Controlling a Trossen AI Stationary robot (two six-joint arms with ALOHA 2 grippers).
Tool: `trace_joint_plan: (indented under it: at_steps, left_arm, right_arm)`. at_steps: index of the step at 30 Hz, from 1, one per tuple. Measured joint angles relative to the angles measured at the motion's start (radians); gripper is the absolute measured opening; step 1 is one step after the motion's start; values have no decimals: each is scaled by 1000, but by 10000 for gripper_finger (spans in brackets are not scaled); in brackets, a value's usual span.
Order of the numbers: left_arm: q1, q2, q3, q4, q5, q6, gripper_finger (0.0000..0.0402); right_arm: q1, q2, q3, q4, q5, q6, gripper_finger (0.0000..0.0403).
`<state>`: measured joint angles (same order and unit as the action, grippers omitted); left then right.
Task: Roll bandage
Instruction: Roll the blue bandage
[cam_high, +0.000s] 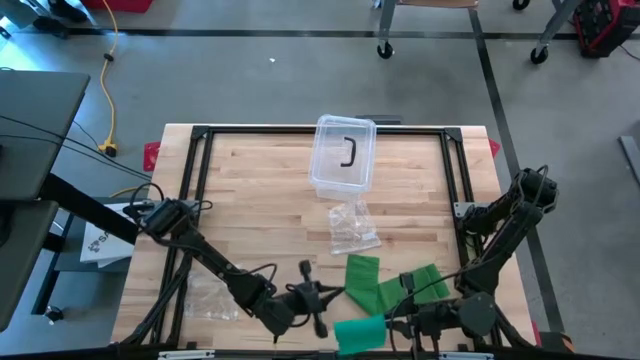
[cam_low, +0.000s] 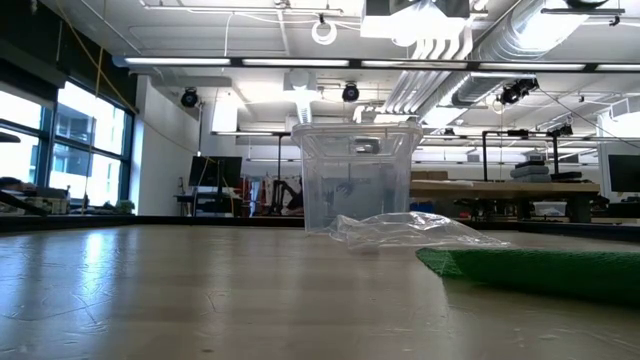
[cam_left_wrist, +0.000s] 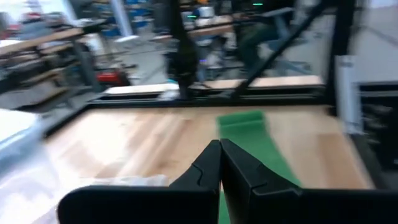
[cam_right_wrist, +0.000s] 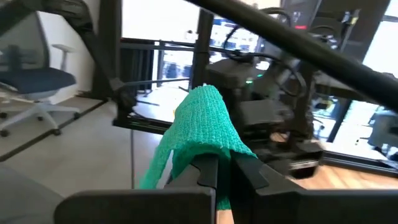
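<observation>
The left gripper (cam_high: 338, 292) is seen low over the table's near edge with its fingers (cam_left_wrist: 211, 165) pressed fully together near the green bandage (cam_high: 385, 290), whose strip is laid out flat on the wooden table (cam_high: 260, 200) and runs rightward across its near right part. Further right, the right gripper (cam_high: 385, 325) is closed on a separate teal piece of cloth, which is bunched and lifted over its fingers (cam_right_wrist: 208, 171). Behind the bandage a crumpled clear plastic bag (cam_high: 353, 225) and a clear plastic container (cam_high: 343, 155) are placed near the table's middle and far edge.
</observation>
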<state>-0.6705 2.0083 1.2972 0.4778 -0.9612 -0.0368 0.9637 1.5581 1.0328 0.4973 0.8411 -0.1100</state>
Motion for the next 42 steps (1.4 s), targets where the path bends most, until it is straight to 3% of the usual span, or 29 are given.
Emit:
trace_joint_plan:
  at_steps: [5,12,14,21,27,35,42]
  left_arm:
    - [-42,0,0,-4,78,85,29]
    - [-115,-32,0,-1,-65,97,124]
    - [-125,-53,0,32,-63,94,151]
    - [-122,-101,0,178,146,93,218]
    - [-92,-111,0,251,194,56,228]
    - [-53,-111,0,254,247,-138,227]
    - [-42,-111,0,245,280,-179,195]
  right_arm:
    - [-1,0,0,-9,50,-22,4]
    - [22,0,0,-10,96,-40,4]
    - [21,0,0,-18,98,-38,4]
    - [12,0,0,-42,99,-48,4]
    - [12,0,0,-45,99,-52,4]
    - [10,0,0,-45,99,-56,4]
    - [2,0,0,-45,99,-56,4]
